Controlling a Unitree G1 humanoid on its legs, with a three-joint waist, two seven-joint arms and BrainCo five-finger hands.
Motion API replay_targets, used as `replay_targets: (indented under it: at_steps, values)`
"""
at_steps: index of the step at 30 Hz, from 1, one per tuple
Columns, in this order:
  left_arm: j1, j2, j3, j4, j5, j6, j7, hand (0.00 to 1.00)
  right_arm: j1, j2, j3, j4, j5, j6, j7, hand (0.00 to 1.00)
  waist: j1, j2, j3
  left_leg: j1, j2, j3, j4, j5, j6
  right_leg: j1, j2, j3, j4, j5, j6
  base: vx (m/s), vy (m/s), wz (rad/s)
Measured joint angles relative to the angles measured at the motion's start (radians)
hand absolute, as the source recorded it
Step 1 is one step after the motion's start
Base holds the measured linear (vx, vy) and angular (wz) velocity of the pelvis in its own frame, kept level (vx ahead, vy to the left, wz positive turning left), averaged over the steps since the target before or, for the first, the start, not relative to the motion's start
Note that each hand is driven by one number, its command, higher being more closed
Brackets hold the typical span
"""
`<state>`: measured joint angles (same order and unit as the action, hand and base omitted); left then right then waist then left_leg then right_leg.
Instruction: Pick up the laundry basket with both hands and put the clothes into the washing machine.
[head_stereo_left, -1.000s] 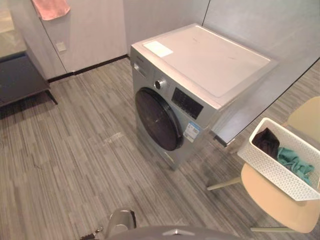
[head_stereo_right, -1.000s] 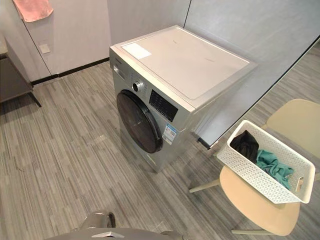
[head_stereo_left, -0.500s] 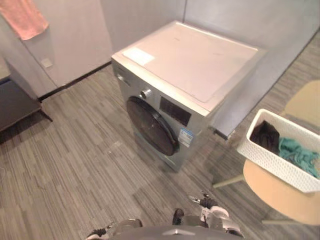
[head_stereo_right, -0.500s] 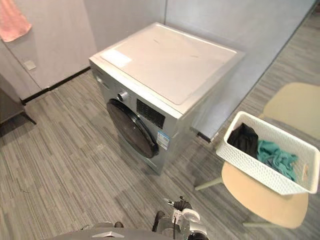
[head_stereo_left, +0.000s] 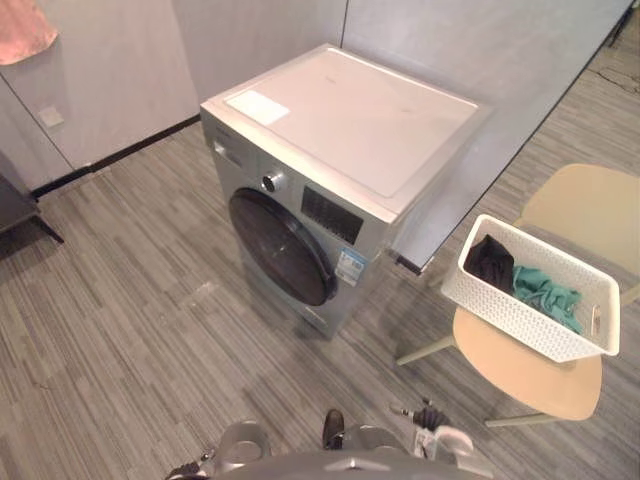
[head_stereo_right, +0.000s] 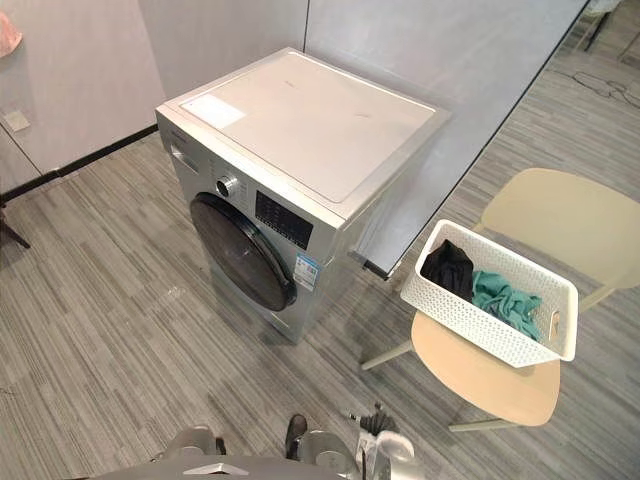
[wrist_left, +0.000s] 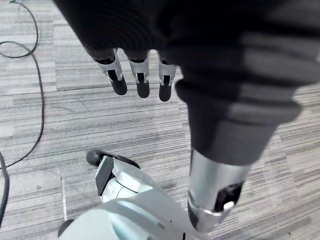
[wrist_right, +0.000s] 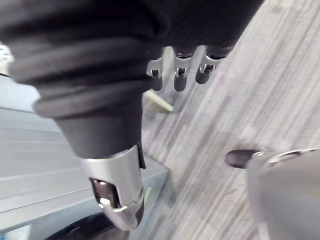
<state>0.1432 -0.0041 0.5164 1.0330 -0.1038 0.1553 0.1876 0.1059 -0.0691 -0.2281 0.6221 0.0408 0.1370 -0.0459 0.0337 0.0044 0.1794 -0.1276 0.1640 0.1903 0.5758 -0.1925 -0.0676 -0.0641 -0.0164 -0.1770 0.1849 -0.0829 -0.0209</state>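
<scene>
A white perforated laundry basket (head_stereo_left: 520, 316) sits on a beige chair (head_stereo_left: 530, 372) to the right of the washing machine. A black garment (head_stereo_left: 490, 262) and a teal garment (head_stereo_left: 546, 290) lie inside it. The silver front-loading washing machine (head_stereo_left: 345, 130) stands in the middle of the view, its dark round door (head_stereo_left: 280, 248) closed. My left hand (wrist_left: 142, 80) hangs above the floor with straight fingers and holds nothing. My right hand (wrist_right: 179, 75) hangs the same way, fingers straight and empty. Both hands are well away from the basket.
The beige chair's backrest stands behind the basket. A grey partition wall (head_stereo_left: 500, 110) runs behind the machine and the chair. A pink towel (head_stereo_left: 20, 28) hangs at the far left, with a dark table (head_stereo_left: 12, 205) below it. Striped grey floor (head_stereo_left: 130, 300) lies before the machine.
The camera has swung to the right, so the machine and the basket sit further left in the picture. The basket, chair and machine themselves have not moved.
</scene>
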Motion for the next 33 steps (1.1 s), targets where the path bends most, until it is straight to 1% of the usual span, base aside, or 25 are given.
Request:
replay_targets:
  at_steps: [1, 2, 3, 4, 5, 6, 7, 8, 9, 10, 11, 12, 13, 15, 16, 18, 19, 21, 24, 26, 29, 31, 33]
  values:
    - [-0.001, -0.007, -0.012, 0.0, 0.0, 0.001, 0.003, 0.0, 0.0, -0.011, 0.022, -0.062, -0.001, -0.001, -0.001, 0.0, -0.001, 0.019, -0.004, -0.001, 0.008, -0.008, -0.049, -0.011, 0.01, 0.0, -0.002, 0.014, -0.01, 0.004, 0.008, -0.01, 0.118, -0.34]
    - [-0.001, -0.01, -0.012, 0.0, 0.0, 0.0, 0.004, 0.0, -0.003, -0.016, 0.035, -0.088, -0.001, -0.002, 0.0, 0.0, -0.001, 0.024, -0.005, 0.0, 0.009, -0.017, -0.083, -0.011, 0.011, 0.0, -0.004, 0.022, -0.017, 0.007, 0.012, 0.0, 0.2, -0.31]
    - [-0.001, -0.011, -0.012, -0.001, 0.001, 0.0, 0.005, 0.0, -0.008, -0.021, 0.07, -0.137, -0.001, -0.003, 0.001, 0.0, 0.001, 0.025, -0.006, 0.003, 0.004, -0.04, -0.168, -0.009, 0.01, -0.003, -0.017, 0.035, -0.028, 0.015, 0.024, 0.0, 0.274, -0.32]
    - [0.002, -0.013, -0.012, 0.0, 0.002, 0.002, 0.008, 0.0, -0.009, -0.023, 0.1, -0.19, -0.002, -0.007, 0.002, 0.0, 0.002, 0.029, -0.009, 0.015, 0.002, -0.083, -0.258, -0.001, -0.005, -0.011, -0.02, 0.051, -0.034, 0.023, 0.039, 0.01, 0.293, -0.35]
    - [0.006, -0.016, -0.012, 0.001, 0.002, 0.004, 0.009, 0.0, -0.01, -0.027, 0.112, -0.215, -0.002, -0.008, 0.002, 0.0, 0.002, 0.038, -0.013, 0.025, 0.005, -0.104, -0.303, 0.004, -0.015, -0.017, -0.017, 0.056, -0.036, 0.029, 0.049, 0.01, 0.21, -0.32]
    - [0.009, -0.018, -0.012, 0.004, 0.004, 0.009, 0.011, 0.0, -0.014, -0.031, 0.13, -0.231, -0.004, -0.015, 0.002, 0.0, 0.001, 0.049, -0.021, 0.029, 0.0, -0.108, -0.316, 0.049, -0.044, -0.016, -0.018, 0.069, -0.043, 0.038, 0.063, 0.04, 0.214, -0.33]
    - [0.017, -0.014, -0.026, 0.01, 0.011, 0.013, 0.017, 0.0, -0.012, -0.024, 0.154, -0.248, -0.009, -0.017, 0.004, 0.0, 0.006, 0.038, -0.027, 0.035, -0.017, -0.099, -0.328, 0.054, -0.04, 0.014, -0.03, 0.086, -0.089, 0.06, 0.082, 0.1, 0.303, -0.3]
    - [0.028, 0.006, -0.049, 0.011, 0.013, 0.017, 0.019, 0.0, -0.012, -0.015, 0.179, -0.27, -0.009, -0.017, 0.007, 0.0, 0.005, 0.022, -0.038, 0.054, -0.044, -0.077, -0.365, 0.057, -0.036, 0.027, -0.056, 0.093, -0.118, 0.088, 0.093, 0.12, 0.29, -0.18]
    - [0.03, 0.014, -0.058, 0.011, 0.025, 0.022, 0.018, 0.0, -0.011, -0.016, 0.189, -0.288, -0.01, -0.017, 0.01, 0.0, 0.003, 0.012, -0.044, 0.065, -0.06, -0.076, -0.387, 0.062, -0.028, 0.03, -0.069, 0.094, -0.127, 0.094, 0.098, 0.12, 0.218, 0.01]
    - [0.031, 0.026, -0.082, 0.01, 0.044, 0.023, 0.018, 0.0, -0.012, -0.018, 0.191, -0.329, -0.01, -0.018, 0.014, 0.0, 0.002, 0.0, -0.059, 0.081, -0.088, -0.073, -0.427, 0.074, -0.012, 0.033, -0.089, 0.102, -0.138, 0.098, 0.105, 0.11, 0.138, 0.04]
    - [0.032, 0.033, -0.104, 0.01, 0.053, 0.023, 0.017, 0.0, -0.024, -0.025, 0.196, -0.357, -0.011, -0.025, 0.014, 0.0, 0.006, -0.004, -0.07, 0.096, -0.105, -0.057, -0.453, 0.085, -0.001, 0.033, -0.103, 0.112, -0.144, 0.101, 0.11, 0.15, 0.158, -0.02]
    - [0.035, 0.033, -0.111, 0.01, 0.058, 0.023, 0.017, 0.0, -0.035, -0.028, 0.204, -0.367, -0.011, -0.025, 0.014, 0.0, 0.007, -0.001, -0.076, 0.1, -0.109, -0.05, -0.46, 0.097, 0.0, 0.033, -0.108, 0.116, -0.147, 0.103, 0.117, 0.19, 0.177, -0.18]
    - [0.037, 0.034, -0.121, 0.01, 0.067, 0.024, 0.016, 0.0, -0.061, -0.035, 0.226, -0.375, -0.011, -0.027, 0.014, 0.0, 0.007, -0.007, -0.086, 0.11, -0.118, -0.042, -0.46, 0.109, 0.007, 0.04, -0.114, 0.127, -0.154, 0.102, 0.122, 0.13, 0.113, -0.22]
    - [0.036, 0.04, -0.13, 0.009, 0.067, 0.024, 0.016, 0.0, -0.092, -0.044, 0.273, -0.376, -0.016, -0.027, 0.017, 0.0, 0.015, 0.0, -0.089, 0.133, -0.128, -0.016, -0.459, 0.111, 0.02, 0.048, -0.122, 0.145, -0.168, 0.113, 0.139, 0.2, 0.117, -0.3]
    - [0.033, 0.041, -0.144, 0.007, 0.067, 0.024, 0.016, 0.0, -0.102, -0.045, 0.298, -0.384, -0.033, -0.027, 0.02, 0.0, 0.015, 0.005, -0.095, 0.132, -0.136, -0.013, -0.459, 0.109, 0.021, 0.049, -0.127, 0.148, -0.178, 0.115, 0.141, 0.22, 0.114, -0.21]
    - [0.024, 0.041, -0.158, 0.0, 0.068, 0.024, 0.014, 0.0, -0.105, -0.049, 0.327, -0.413, -0.043, -0.027, 0.028, 0.0, 0.016, 0.007, -0.096, 0.13, -0.141, -0.017, -0.464, 0.108, 0.024, 0.049, -0.133, 0.144, -0.186, 0.116, 0.142, 0.12, 0.029, 0.0]
    - [0.022, 0.044, -0.165, -0.001, 0.07, 0.024, 0.006, 0.0, -0.115, -0.057, 0.349, -0.418, -0.043, -0.027, 0.05, 0.0, 0.015, 0.007, -0.096, 0.131, -0.141, -0.023, -0.467, 0.106, 0.026, 0.056, -0.132, 0.138, -0.194, 0.117, 0.144, 0.1, -0.001, 0.06]
    - [0.017, 0.046, -0.166, 0.0, 0.07, 0.029, 0.002, 0.0, -0.123, -0.075, 0.378, -0.418, -0.043, -0.027, 0.066, 0.0, 0.016, 0.006, -0.096, 0.141, -0.139, -0.026, -0.48, 0.106, 0.026, 0.063, -0.128, 0.136, -0.199, 0.117, 0.144, 0.06, -0.019, 0.04]
    - [0.014, 0.049, -0.169, 0.0, 0.071, 0.035, 0.0, 0.0, -0.142, -0.097, 0.452, -0.416, -0.043, -0.027, 0.095, 0.0, 0.021, -0.001, -0.092, 0.143, -0.131, -0.026, -0.492, 0.106, 0.026, 0.06, -0.117, 0.133, -0.201, 0.117, 0.144, 0.02, -0.037, -0.03]
    - [0.011, 0.056, -0.176, 0.0, 0.072, 0.04, 0.0, 0.0, -0.155, -0.101, 0.487, -0.408, -0.042, -0.027, 0.104, 0.0, 0.022, -0.01, -0.086, 0.139, -0.127, -0.027, -0.492, 0.106, 0.026, 0.055, -0.115, 0.132, -0.204, 0.117, 0.144, -0.05, -0.052, -0.03]
    - [0.004, 0.067, -0.176, 0.0, 0.088, 0.041, 0.0, 0.0, -0.188, -0.105, 0.54, -0.385, -0.039, -0.025, 0.113, 0.0, 0.025, -0.031, -0.075, 0.108, -0.127, -0.029, -0.491, 0.116, 0.024, 0.025, -0.114, 0.129, -0.205, 0.125, 0.142, -0.08, -0.035, 0.0]
    - [-0.004, 0.075, -0.176, 0.0, 0.088, 0.042, 0.001, 0.0, -0.224, -0.109, 0.56, -0.338, -0.038, -0.023, 0.126, 0.0, 0.026, -0.043, -0.063, 0.096, -0.129, -0.042, -0.491, 0.124, 0.025, 0.024, -0.116, 0.119, -0.213, 0.133, 0.143, -0.07, -0.028, 0.17]
    - [-0.012, 0.082, -0.181, -0.001, 0.088, 0.042, 0.003, 0.0, -0.267, -0.109, 0.566, -0.294, -0.038, -0.02, 0.128, 0.0, 0.036, -0.06, -0.048, 0.086, -0.131, -0.056, -0.491, 0.13, 0.025, 0.023, -0.118, 0.108, -0.217, 0.138, 0.142, -0.08, -0.022, 0.18]
